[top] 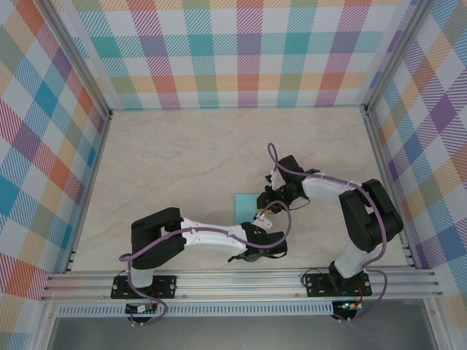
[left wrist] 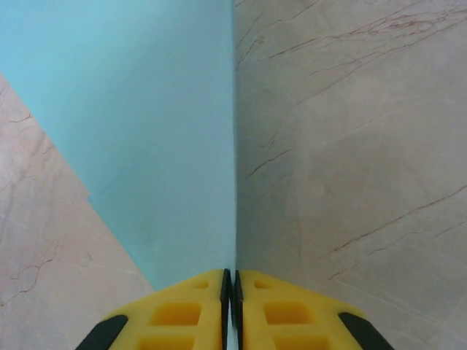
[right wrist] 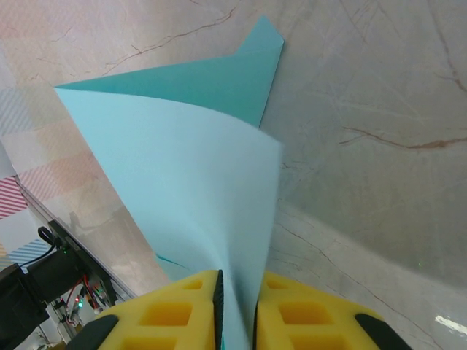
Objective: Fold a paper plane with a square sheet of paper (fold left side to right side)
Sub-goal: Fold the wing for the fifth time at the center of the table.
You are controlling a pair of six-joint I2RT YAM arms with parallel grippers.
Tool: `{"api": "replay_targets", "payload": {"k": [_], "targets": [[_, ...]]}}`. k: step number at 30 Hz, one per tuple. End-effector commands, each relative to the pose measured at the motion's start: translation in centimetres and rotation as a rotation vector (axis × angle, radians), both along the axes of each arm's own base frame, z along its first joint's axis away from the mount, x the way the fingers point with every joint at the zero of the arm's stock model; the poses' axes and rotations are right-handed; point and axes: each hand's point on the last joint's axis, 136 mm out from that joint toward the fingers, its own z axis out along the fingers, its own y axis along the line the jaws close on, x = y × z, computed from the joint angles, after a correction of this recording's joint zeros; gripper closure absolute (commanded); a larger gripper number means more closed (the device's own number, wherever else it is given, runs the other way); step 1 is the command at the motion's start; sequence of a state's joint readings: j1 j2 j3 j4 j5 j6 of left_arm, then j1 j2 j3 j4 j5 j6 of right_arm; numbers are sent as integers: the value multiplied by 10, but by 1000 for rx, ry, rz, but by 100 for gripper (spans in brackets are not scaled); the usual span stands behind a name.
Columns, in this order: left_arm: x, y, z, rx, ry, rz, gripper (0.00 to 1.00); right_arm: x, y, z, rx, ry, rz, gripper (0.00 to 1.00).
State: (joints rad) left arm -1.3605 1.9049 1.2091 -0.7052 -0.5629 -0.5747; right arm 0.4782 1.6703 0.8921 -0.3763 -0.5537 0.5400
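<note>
Yellow fingers (left wrist: 182, 313) of the left gripper (left wrist: 230, 286) sat pressed together in the left wrist view, with only a hairline seam between them. The straight right edge of the square sheet of paper (left wrist: 160, 131) ran down into that seam, so the jaws were clamped on the sheet's edge. From there the paper was raised off the marbled table (left wrist: 350, 146), pale turquoise and unmarked. Its left side was cut by a long diagonal with a small step partway along.

In the right wrist view the right gripper (right wrist: 237, 295) had the sheet rising between its two yellow fingers, which stood a little apart. Whether they were pinching the paper or merely flanking it could not be told. A pale flap curved up off the table towards that camera, over a darker teal layer lying flat, which ended in a sharp tip at the far side.

Seen from above, the paper lay near the middle of the table, tucked between the two wrists.
</note>
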Motion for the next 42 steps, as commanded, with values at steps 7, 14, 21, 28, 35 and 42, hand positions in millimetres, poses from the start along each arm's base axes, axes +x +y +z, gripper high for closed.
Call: {"api": "replay_targets", "payload": {"k": [7, 14, 21, 28, 35, 42], "targets": [[5, -2, 15, -84, -9, 21, 95, 28, -15, 53, -19, -208, -64, 55], [9, -3, 20, -185, 24, 44, 99, 37, -69, 89, -144, -379, -217, 28], [17, -15, 23, -368, 96, 66, 100, 24, -111, 99, -256, -492, -305, 6], [27, -21, 27, -598, 151, 108, 100, 9, -110, 87, -234, -503, -258, 0], [38, -18, 26, -836, 203, 163, 100, 2, -87, 71, -95, -445, -235, 0], [47, -17, 33, -1006, 243, 170, 100, 1, -58, 69, 73, -404, -179, 0]]}}
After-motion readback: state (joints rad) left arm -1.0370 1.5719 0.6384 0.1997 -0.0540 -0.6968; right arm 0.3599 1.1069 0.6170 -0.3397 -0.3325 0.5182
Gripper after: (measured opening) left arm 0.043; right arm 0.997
